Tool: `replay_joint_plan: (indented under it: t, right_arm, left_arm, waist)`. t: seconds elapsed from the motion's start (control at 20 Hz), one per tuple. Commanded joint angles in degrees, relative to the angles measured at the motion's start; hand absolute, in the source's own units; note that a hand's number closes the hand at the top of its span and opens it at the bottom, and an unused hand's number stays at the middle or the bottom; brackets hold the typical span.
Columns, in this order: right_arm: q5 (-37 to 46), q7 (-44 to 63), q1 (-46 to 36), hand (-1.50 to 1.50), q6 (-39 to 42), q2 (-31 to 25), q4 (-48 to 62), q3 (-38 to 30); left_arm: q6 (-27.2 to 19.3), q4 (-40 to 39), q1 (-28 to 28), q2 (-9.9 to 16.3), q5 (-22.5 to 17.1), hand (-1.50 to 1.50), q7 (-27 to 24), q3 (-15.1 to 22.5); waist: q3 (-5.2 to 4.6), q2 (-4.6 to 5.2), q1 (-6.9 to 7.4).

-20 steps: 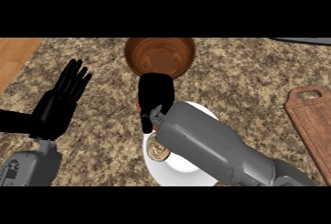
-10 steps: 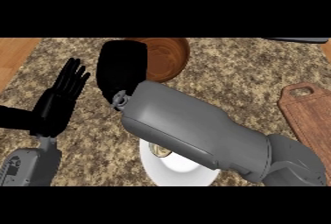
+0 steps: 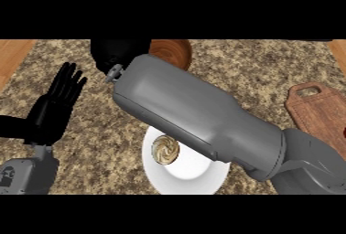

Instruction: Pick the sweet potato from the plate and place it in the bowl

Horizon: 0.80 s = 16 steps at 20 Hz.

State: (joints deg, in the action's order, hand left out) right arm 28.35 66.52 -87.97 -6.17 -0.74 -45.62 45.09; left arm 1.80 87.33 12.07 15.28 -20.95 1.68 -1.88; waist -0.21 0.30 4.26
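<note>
Resting at the left edge, the left hand [image 3: 57, 103] stands upright with its fingers [image 3: 69, 80] straight and spread, released and holding nothing, its grey forearm coming up from the near left corner. Under it runs the speckled brown surface [image 3: 256, 68], with strips of plain wood showing at the far left and far right corners. Further right, the right hand [image 3: 116, 52] shows as a dark shape at the far side, just left of the wooden bowl [image 3: 174, 50] and overlapping its left rim; from here I cannot tell whether that hand is clenched or released, nor whether it grasps anything. Its thick grey forearm slants from the near right up toward the far left, crossing over the bowl's near edge and over the far part of the white plate [image 3: 186, 171]. The plate lies near the middle, toward the near side, and on its left half sits a small round brownish item with a swirled top [image 3: 165, 149], fully in view just clear of the forearm. I see no sweet potato on the plate or in the visible part of the bowl, so I cannot tell where it is. At the right edge lies a reddish wooden cutting board [image 3: 324, 114] with a handle hole at its far end, well apart from the plate.
</note>
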Motion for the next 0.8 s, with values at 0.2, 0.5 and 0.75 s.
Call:
replay_joint_plan:
  t: [0.2, 0.5, 0.75]
  right_arm:
    - [3.8, -0.5, 0.3, 1.5, -12.9, -0.4, 12.4, -5.9]
    - [3.9, -10.0, 1.9, 1.5, -21.5, 0.6, 21.4, -10.3]
    - [2.9, -18.3, 3.6, 1.5, -23.4, 0.3, 29.8, -12.8]
  left_arm:
    - [1.2, 0.5, -1.9, 1.0, -0.5, 0.0, -1.0, -1.6]
    - [-0.5, 3.7, -0.6, 1.1, -0.3, 0.0, 1.8, -1.6]
    - [1.0, 1.2, -0.2, 0.4, -0.6, 0.0, 0.3, -1.4]
  waist:
    - [0.1, 0.55, -1.35]
    - [0.14, 0.8, -0.71]
    - [0.1, 1.49, -0.02]
